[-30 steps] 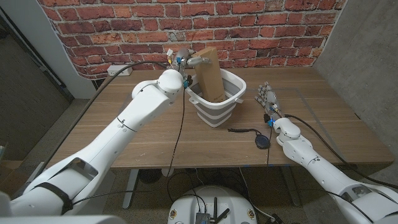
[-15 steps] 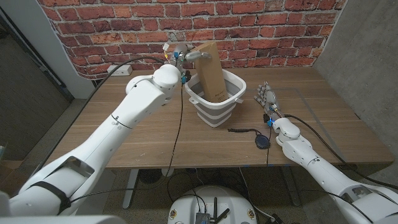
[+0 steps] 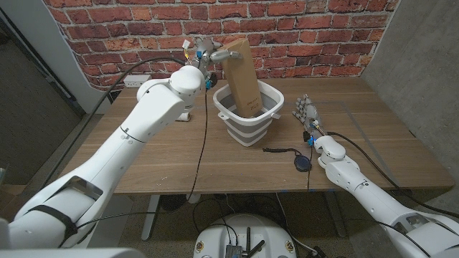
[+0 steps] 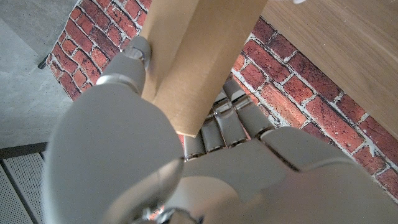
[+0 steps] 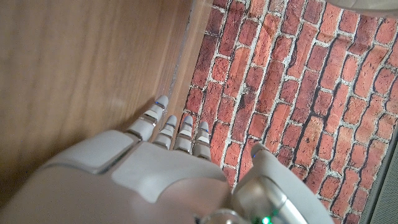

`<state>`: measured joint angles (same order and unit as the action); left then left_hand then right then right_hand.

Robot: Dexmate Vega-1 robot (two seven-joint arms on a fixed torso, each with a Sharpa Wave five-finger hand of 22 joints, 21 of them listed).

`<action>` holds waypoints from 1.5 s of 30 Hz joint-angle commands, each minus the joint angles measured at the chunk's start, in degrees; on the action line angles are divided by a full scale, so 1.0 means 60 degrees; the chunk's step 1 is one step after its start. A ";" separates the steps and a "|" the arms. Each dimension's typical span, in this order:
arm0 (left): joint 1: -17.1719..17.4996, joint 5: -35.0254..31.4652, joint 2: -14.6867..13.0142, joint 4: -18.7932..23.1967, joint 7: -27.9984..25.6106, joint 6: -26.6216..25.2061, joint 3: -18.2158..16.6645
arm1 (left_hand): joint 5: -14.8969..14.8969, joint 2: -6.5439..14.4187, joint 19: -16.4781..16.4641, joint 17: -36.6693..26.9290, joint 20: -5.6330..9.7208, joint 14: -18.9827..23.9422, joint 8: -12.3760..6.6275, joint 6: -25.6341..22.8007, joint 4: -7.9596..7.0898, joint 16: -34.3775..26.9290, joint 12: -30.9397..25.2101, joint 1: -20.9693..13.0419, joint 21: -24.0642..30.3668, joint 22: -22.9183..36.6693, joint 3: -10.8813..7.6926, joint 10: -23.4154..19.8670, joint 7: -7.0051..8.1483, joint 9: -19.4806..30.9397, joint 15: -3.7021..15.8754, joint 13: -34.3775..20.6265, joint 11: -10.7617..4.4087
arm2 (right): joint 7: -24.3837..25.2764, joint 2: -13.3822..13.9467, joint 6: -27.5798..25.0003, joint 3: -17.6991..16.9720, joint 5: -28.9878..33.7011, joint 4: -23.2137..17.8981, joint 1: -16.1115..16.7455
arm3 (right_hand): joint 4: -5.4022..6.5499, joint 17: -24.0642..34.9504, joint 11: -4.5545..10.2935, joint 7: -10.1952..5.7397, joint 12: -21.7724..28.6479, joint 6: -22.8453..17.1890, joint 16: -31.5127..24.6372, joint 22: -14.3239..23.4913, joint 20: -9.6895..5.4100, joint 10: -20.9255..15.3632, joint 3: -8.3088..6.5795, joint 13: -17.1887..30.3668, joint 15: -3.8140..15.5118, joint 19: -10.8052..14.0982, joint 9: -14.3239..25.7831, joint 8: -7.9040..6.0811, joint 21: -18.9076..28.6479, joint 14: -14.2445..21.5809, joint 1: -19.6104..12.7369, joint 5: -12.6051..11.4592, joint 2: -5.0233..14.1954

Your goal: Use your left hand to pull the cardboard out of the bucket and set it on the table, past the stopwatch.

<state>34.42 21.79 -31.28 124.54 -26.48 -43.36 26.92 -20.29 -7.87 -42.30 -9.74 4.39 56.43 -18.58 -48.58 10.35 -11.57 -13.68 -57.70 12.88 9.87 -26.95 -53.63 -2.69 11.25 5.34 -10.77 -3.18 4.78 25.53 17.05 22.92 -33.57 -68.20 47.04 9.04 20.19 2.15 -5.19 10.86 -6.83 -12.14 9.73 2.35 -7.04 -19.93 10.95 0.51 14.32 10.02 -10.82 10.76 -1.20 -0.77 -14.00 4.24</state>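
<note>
A tall brown cardboard piece stands upright with its lower end inside the white and grey bucket at the table's middle back. My left hand grips the cardboard's top edge; in the left wrist view the cardboard sits between thumb and fingers of my left hand. A black stopwatch with its cord lies on the table in front and to the right of the bucket. My right hand stands beside the bucket with fingers apart, holding nothing; the right wrist view shows the right hand over the wood.
A brick wall runs behind the table. A white power strip sits at the back left edge, and a small white thing lies under my left arm. A grey concrete wall stands to the right.
My left hand has risen and drawn back toward the wall, lifting the cardboard higher in the bucket. The right arm has stayed still.
</note>
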 commanded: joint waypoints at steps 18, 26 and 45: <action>0.0340 0.2023 -0.0056 0.0395 -0.0342 0.0085 -0.1547 | 0.0016 0.0895 -0.0084 -0.0047 0.1234 0.0711 0.0027 -0.0183 -0.0128 0.0060 0.0089 -0.0723 -0.0060 0.0027 -0.0085 -0.0579 -0.0087 0.0155 0.1321 -0.0038 -0.0394 | -0.0040 -0.0064 -0.0242 0.0147 0.0059 0.0082 -0.0188 | -0.0020 0.0001 0.0034 0.0034 0.0046 -0.0081 -0.0038 0.0014 0.0028 0.0028 0.0038 0.0005 -0.0027 0.0009 0.0009 0.0016 0.0038 -0.0078 0.0024 -0.0051 0.0365; 0.0569 0.2487 -0.0157 0.0660 -0.0877 0.0191 -0.2002 | 0.0023 0.0923 -0.0113 -0.0049 0.1232 0.0754 0.0027 -0.0244 -0.0134 0.0059 0.0099 -0.0712 -0.0069 0.0028 -0.0077 -0.0641 -0.0072 0.0164 0.1314 -0.0043 -0.0378 | -0.0136 -0.0086 -0.0316 0.0200 0.0062 0.0187 -0.0300 | -0.0022 -0.0007 0.0039 0.0025 0.0045 -0.0079 -0.0039 0.0014 0.0026 0.0031 0.0041 0.0005 -0.0030 0.0000 0.0008 0.0017 0.0035 -0.0078 0.0020 -0.0053 0.0369; 0.1592 0.4011 -0.0042 0.0981 -0.1769 0.0918 -0.3204 | 0.0047 0.0952 -0.0202 -0.0053 0.1224 0.0841 0.0048 -0.0295 -0.0147 0.0060 0.0141 -0.0661 -0.0074 0.0032 -0.0038 -0.0726 -0.0080 0.0199 0.1318 -0.0053 -0.0392 | -0.0175 -0.0047 -0.0472 0.0257 0.0062 0.0094 -0.0295 | -0.0024 -0.0025 0.0035 0.0027 0.0044 -0.0079 -0.0039 0.0014 0.0023 0.0044 0.0055 0.0005 -0.0012 -0.0001 0.0008 0.0019 0.0034 -0.0093 0.0018 -0.0056 0.0373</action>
<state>39.80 39.82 -32.51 129.85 -34.66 -40.99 12.22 -20.06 -7.57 -42.95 -9.76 4.39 57.16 -17.96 -49.18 10.11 -10.97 -12.79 -57.40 12.44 9.87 -26.71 -54.68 -2.70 11.26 5.25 -10.78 -2.78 3.65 24.92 14.81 24.32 -33.23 -66.87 45.00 8.81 19.92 2.46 -5.08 10.86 -6.95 -12.13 9.72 2.35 -6.72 -19.70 10.95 0.51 14.32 10.00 -10.82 10.76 -1.20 -0.77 -14.00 4.24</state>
